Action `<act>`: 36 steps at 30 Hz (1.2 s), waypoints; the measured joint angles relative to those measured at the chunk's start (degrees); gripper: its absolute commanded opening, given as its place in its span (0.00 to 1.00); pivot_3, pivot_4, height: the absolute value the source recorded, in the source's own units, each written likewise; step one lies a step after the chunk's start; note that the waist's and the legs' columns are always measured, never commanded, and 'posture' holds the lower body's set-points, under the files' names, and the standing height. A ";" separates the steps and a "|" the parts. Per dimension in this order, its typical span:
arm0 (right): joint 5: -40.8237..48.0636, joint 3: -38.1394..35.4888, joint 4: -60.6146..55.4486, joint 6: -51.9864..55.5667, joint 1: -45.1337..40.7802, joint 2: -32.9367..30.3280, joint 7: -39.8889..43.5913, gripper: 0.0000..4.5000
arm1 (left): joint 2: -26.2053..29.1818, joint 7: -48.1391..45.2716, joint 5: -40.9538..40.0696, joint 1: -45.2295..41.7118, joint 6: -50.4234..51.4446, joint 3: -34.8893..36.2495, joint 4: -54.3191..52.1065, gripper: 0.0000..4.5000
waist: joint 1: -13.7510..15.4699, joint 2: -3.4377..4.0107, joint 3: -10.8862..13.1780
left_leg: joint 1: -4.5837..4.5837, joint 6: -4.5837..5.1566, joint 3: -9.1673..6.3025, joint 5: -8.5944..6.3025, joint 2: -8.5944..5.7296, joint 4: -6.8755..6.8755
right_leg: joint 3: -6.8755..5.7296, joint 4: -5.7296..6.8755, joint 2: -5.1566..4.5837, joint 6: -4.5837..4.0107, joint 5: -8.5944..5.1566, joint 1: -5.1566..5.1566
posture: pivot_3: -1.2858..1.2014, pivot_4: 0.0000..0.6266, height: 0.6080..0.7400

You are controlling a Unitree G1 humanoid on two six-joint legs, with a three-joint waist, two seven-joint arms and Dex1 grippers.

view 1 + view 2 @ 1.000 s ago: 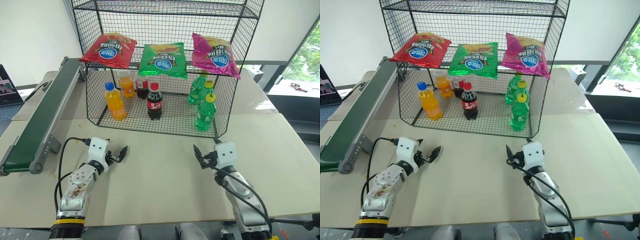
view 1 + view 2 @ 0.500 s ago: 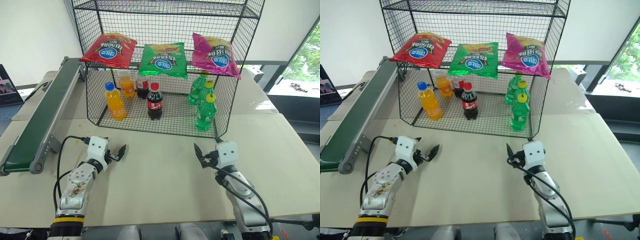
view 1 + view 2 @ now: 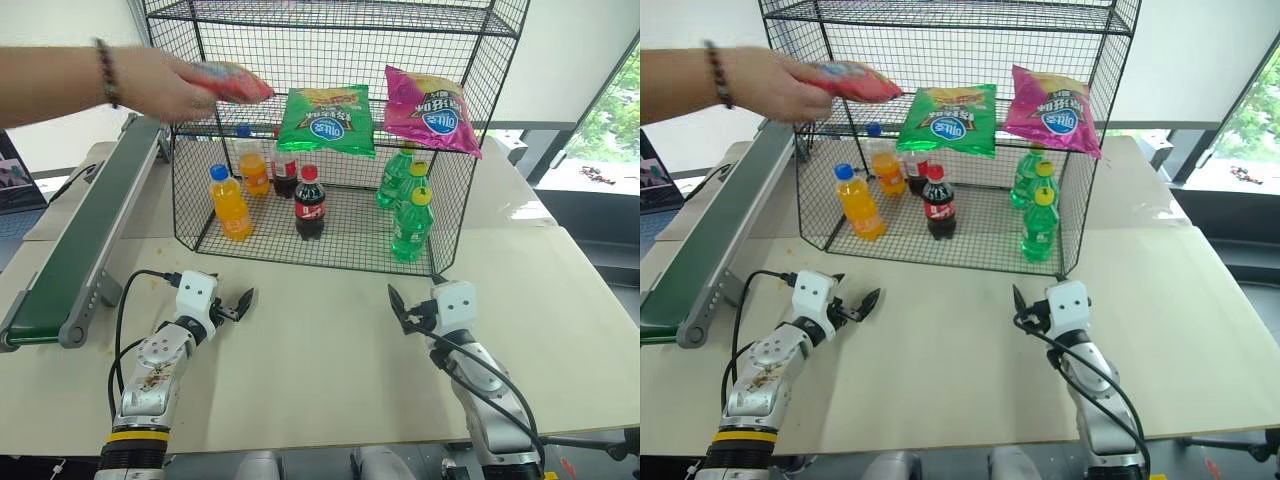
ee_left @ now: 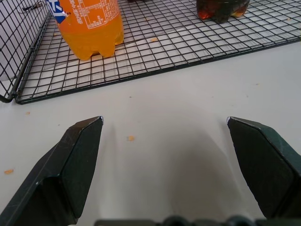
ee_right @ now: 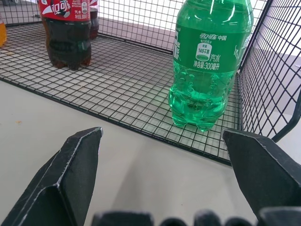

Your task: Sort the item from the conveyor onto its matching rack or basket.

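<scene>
Red and crinkly, the chip bag is in a person's hand at the left end of the middle tier of the black wire rack, so it is not on the dark green conveyor, whose belt is bare. The hand is taking it off the tier; the robot's sorting has not begun. Both grippers hover low over the beige table in front of the rack, well apart from the bag: the left gripper spread wide and empty, the right gripper likewise spread with nothing between its fingers. Count: three chip bags, red plus one green bag and one magenta bag; two orange bottles, two cola bottles and three green bottles on the bottom tier
</scene>
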 measured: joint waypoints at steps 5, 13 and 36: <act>0.00 0.00 0.00 0.00 0.00 0.00 -0.20 1.00 | -0.01 0.00 0.00 -0.01 -0.13 0.00 0.00 1.00 | -0.01 0.00 0.00 | 0.00 0.00 0.00 0.00 0.00 0.00 | 0.00 0.00 0.00 0.00 0.00 0.00 | 0.52 0.24 1.00; 0.00 0.07 0.01 0.00 -0.03 0.16 -0.20 1.00 | 0.51 -0.03 0.00 -0.01 -0.31 0.67 0.00 1.00 | -0.01 0.00 0.00 | 0.00 0.00 0.00 0.00 0.00 0.00 | 0.00 0.00 0.00 0.00 0.00 0.00 | 0.52 0.24 1.00; 6.34 -1.79 -0.74 1.62 -6.56 -9.76 12.62 1.00 | 7.17 -9.92 -26.87 14.17 18.85 15.26 -18.91 1.00 | -1.36 0.01 0.14 | 0.01 0.04 -0.04 -0.02 0.07 -0.04 | -0.07 0.02 -0.01 -0.03 -0.09 -0.01 | 0.52 0.24 1.00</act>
